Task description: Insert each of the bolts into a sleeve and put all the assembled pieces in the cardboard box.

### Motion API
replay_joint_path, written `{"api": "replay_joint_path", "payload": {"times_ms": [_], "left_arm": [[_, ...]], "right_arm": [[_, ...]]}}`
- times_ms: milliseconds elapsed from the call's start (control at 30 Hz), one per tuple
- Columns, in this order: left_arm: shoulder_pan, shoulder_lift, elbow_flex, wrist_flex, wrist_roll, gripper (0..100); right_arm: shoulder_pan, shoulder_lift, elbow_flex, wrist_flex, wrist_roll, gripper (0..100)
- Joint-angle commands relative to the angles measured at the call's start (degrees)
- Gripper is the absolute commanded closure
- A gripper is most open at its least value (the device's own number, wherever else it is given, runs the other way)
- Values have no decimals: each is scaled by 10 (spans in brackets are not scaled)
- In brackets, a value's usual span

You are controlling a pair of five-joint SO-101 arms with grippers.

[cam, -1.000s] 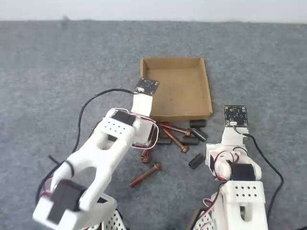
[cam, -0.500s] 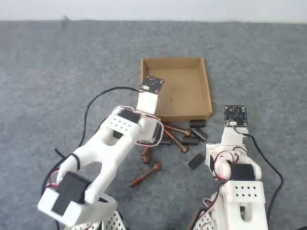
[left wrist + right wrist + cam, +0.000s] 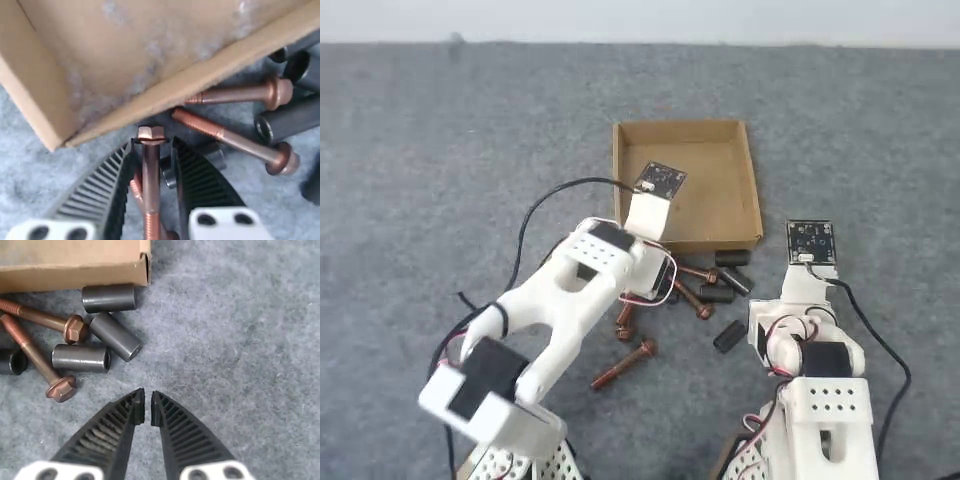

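Left wrist view: the left gripper's [image 3: 152, 145] jaws stand spread either side of a bolt [image 3: 150, 175] lying just beside the cardboard box [image 3: 215, 70], with slight gaps at the tips. The right gripper's [image 3: 148, 405] jaws are almost pressed together on nothing above the mat [image 3: 240, 315]. Closing off-centre could roll the bolt away or snag the sleeve [image 3: 216, 154] beside it.

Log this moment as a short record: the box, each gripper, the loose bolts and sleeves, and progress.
cardboard box: no pieces in the part that shows
left gripper: open, fingers on either side of a bolt by the box's front wall, a gap on each side
right gripper: shut, empty, over the grey mat
sleeves: loose in front of the box, none on a bolt
other bolts: loose on the mat
progress: nothing assembled yet
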Motion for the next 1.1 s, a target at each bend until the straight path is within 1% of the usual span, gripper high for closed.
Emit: {"api": "replay_joint_path", "payload": {"times_ms": [0,200,367,533,667,767,900,967,1067], "left_arm": [[-2,40,-65,51,2,884],[-2,115,-137,105,0,888],[-2,119,-134,110,-2,897],[-2,118,-131,110,-13,991],[-3,118,-131,123,-44,988],[-27,117,-128,127,-47,988],[-75,62,-104,126,-47,988],[-89,6,-73,121,-47,988],[-105,-84,-10,93,-47,988]], "right_arm": [[6,5,-11,-12,8,982],[6,5,-11,-11,9,982],[6,5,-11,-11,9,982],[6,5,-11,-11,9,982],[8,5,-11,-11,9,982],[8,5,-11,-11,9,982],[7,5,-11,-11,9,981],[7,5,-11,-11,9,981],[7,5,-11,-11,22,981]]}}
